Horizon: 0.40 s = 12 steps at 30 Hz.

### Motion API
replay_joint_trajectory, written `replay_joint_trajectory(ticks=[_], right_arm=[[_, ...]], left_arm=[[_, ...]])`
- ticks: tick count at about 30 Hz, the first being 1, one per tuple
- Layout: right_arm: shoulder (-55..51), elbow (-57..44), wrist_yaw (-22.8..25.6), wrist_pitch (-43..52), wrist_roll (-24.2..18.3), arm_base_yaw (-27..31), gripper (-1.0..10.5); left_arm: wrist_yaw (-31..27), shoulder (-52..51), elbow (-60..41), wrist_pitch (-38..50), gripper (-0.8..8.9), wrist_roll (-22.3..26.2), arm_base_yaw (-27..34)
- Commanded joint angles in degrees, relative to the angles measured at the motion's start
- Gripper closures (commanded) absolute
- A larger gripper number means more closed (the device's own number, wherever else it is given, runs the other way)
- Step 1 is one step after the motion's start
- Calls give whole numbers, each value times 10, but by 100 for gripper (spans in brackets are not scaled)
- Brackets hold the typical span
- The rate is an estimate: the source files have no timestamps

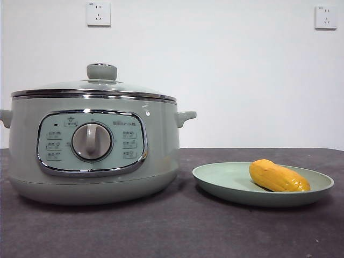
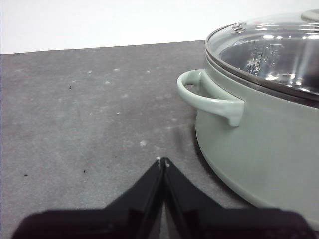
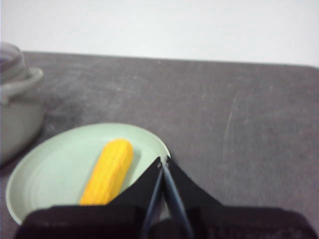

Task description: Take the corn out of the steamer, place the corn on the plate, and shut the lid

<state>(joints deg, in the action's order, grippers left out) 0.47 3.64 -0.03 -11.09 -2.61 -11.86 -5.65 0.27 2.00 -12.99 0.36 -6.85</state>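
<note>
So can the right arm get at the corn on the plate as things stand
Probably yes. The corn lies uncovered on the plate, just beside the right gripper, and nothing stands between them. Its jaws are shut, so they would have to open first. The steamer sits off to the side.

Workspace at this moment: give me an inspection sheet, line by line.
Surface: dark grey table, pale specks.
Steamer: on the table beside the plate, apart from it.
Lid: seated on the steamer.
Corn: lying on the plate.
Clutter: nothing seen.
Left gripper: shut, empty, near the steamer's side handle.
Right gripper: shut, empty, over the plate's edge.
Cables: nothing seen.
Surroundings: white wall, two sockets.
</note>
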Motion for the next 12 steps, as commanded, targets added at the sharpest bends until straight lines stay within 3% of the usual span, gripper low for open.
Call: replay_joint_trajectory(ticks=[1,12], right_arm=[[-4,-19,0,5,0,3,944],[3,-31,0,6,21,2,945]], left_arm=[[-2,-2,-8,2,817,-5,2],[-2,-2,-8,2,817,-5,2]])
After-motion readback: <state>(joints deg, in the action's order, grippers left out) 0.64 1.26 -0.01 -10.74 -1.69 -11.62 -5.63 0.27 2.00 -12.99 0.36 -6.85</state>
